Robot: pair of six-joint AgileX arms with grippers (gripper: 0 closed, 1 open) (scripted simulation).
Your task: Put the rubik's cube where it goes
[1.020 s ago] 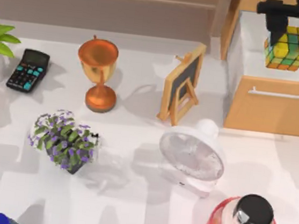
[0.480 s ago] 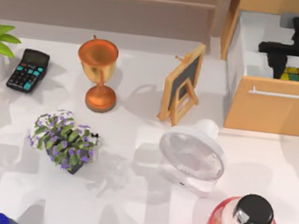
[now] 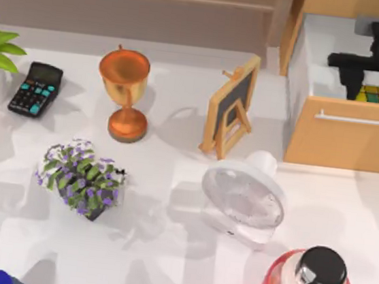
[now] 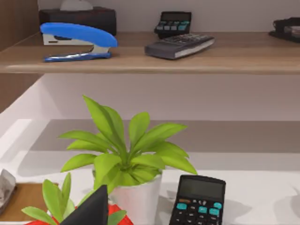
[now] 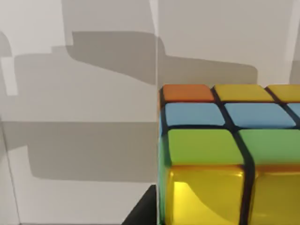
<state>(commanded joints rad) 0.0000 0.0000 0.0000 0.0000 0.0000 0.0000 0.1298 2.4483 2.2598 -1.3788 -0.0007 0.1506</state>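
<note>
Right pincer [image 3: 373, 79] is down inside the open drawer [image 3: 344, 139] at the surface's far right. The rubik's cube [image 3: 374, 94] sits low in the drawer, close behind the drawer front, with the dark arm covering most of it from above. In the right wrist view the rubik's cube [image 5: 229, 154] is very near the camera, orange and yellow squares at one edge, then blue, green and yellow, against the drawer's white walls.

Grip state: cannot tell whether the right pincer is clenched on the cube or has let go; the fingertips are not distinguishable in either view.

Left arm is parked at the left edge of the surface, near the potted plant [image 4: 126, 159] and calculator [image 4: 198, 200]. Its grip state cannot be read either.

Risks, as I judge them:
- If the cube is not resting on the drawer floor, a release would drop it and it may tumble or come to rest tilted.
- If the fingers part too little before the lift, the cube could be dragged back up.
- A withdrawal that drifts sideways could knock the drawer wall or front, given how close the cube lies to the front panel.

Hidden: cube's base contact with the drawer floor; cube partly cut off by the wrist view's edge.
</note>
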